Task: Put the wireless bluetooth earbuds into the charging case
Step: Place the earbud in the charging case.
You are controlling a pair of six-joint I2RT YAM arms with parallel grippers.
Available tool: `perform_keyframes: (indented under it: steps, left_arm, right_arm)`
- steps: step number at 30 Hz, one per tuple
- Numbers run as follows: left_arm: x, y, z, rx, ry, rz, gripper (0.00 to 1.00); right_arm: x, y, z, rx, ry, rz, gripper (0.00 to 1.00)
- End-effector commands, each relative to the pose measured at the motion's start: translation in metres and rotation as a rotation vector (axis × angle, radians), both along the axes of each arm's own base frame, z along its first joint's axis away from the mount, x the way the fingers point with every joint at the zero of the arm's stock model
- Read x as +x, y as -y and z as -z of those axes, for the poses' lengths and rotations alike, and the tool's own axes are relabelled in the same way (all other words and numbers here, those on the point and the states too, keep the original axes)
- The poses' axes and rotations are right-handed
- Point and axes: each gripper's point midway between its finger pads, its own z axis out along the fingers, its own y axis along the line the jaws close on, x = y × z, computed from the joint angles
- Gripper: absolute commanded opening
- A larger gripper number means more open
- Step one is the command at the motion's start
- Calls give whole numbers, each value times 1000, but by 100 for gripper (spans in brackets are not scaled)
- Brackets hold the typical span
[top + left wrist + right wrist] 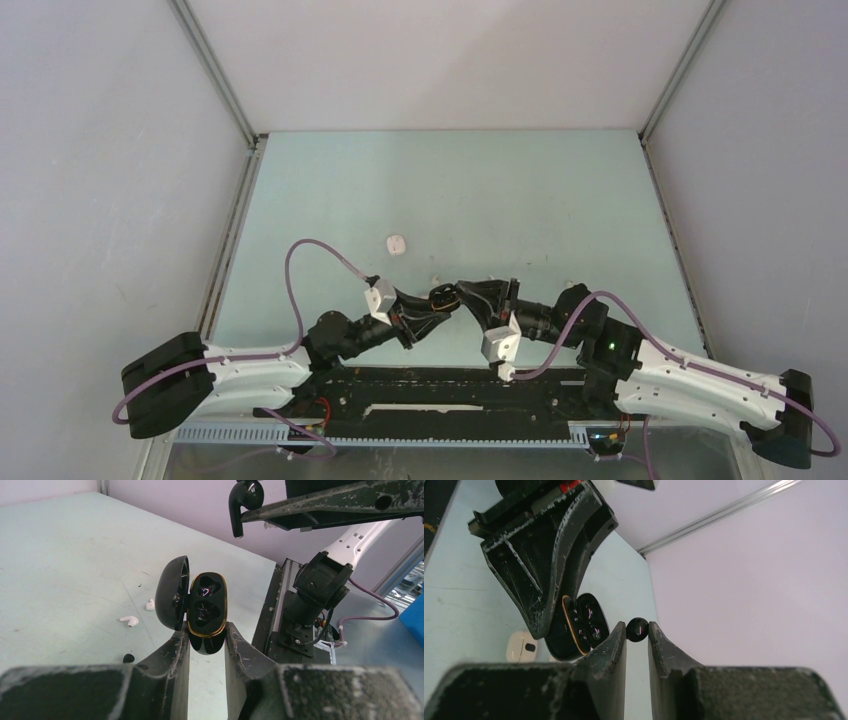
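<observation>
My left gripper [206, 630] is clamped on the open black case [206, 605] by the near edge of the bench [450, 190]. My right gripper [637, 628] pinches a black earbud [637, 629] close beside it.

The left finger [549, 555] is covering part of the case [586, 622]; only the earbud's [637, 629] round head is showing between the right fingers [614, 652]; a white case [519, 646] is peeking out behind.

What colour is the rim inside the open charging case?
The charging case has a gold rim; the left wrist view shows it best.
</observation>
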Motion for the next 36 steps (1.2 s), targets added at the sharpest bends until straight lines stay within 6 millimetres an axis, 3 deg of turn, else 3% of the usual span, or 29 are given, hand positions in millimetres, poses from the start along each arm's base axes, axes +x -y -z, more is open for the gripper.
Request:
perform_keyframes:
  steps: [1, 6, 14, 36]
  left_arm:
    - [-9, 6, -20, -39, 65, 58, 0]
    - [-27, 12, -22, -28, 108, 164, 0]
    - [-33, 12, -24, -23, 120, 195, 0]
    - [-34, 14, -28, -23, 132, 207, 0]
  right_arm:
    - [-17, -7, -21, 84, 13, -62, 0]
    - [-34, -17, -17, 71, 12, -142, 0]
    - [-45, -24, -4, 50, 34, -189, 0]
    - [-39, -34, 16, 3, 38, -171, 0]
